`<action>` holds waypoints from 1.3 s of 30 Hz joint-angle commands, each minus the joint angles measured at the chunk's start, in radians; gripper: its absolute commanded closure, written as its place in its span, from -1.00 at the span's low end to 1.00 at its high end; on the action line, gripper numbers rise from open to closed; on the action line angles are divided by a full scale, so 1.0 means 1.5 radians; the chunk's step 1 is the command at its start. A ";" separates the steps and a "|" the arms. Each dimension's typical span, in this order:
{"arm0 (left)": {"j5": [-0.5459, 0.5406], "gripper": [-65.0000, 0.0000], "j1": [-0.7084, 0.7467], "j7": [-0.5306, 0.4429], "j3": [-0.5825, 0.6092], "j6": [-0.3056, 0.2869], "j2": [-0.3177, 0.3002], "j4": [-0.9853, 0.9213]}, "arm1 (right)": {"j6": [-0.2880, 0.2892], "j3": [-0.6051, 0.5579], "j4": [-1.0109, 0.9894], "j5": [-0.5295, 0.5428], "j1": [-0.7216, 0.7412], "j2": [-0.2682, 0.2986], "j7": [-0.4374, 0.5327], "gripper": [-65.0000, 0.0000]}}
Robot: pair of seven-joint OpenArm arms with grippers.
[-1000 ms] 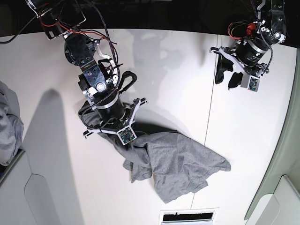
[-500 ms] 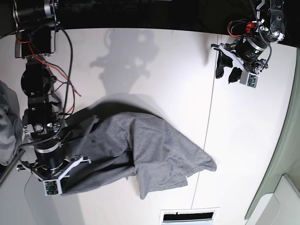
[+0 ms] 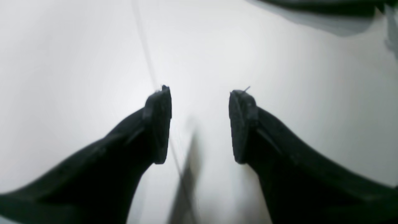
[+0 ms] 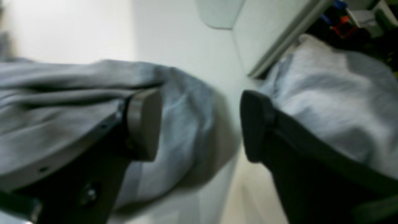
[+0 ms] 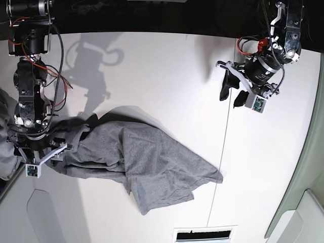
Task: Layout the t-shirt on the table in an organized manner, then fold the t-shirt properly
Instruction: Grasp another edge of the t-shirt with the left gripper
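Two black robot arms with silver joint rings. The left arm (image 5: 263,66) carries red and black cables, white brackets and a small green camera board. The right arm (image 5: 30,96) trails looping red and black wires. Both end in curved matte-black fingers (image 3: 158,124).

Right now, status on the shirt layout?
Left pincer open, above bare table. Right pincer open at shirt's edge, nothing gripped. Shirt rumpled, not flat. Pale cloth bundle close beside right pincer.
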 commanded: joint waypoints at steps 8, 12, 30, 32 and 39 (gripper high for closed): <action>0.011 0.01 -0.180 -0.026 0.122 0.043 -0.005 -0.110 | 0.123 0.000 0.081 0.084 -0.135 -0.047 0.016 -0.22; 0.026 0.01 -0.270 -0.036 0.176 0.043 0.021 -0.193 | 0.122 0.000 0.051 0.083 -0.163 -0.061 0.054 -0.22; 0.128 0.67 -0.521 -0.195 0.196 0.080 0.191 -0.657 | 0.129 0.000 -0.191 0.082 0.005 -0.068 0.092 0.22; 0.133 1.00 -0.521 -0.207 0.196 0.133 0.191 -0.664 | 0.143 0.000 -0.197 0.061 0.012 -0.068 0.099 0.83; 0.127 1.00 -0.516 -0.187 0.196 0.098 0.132 -0.576 | 0.145 0.000 -0.099 0.018 -0.004 -0.065 0.091 1.00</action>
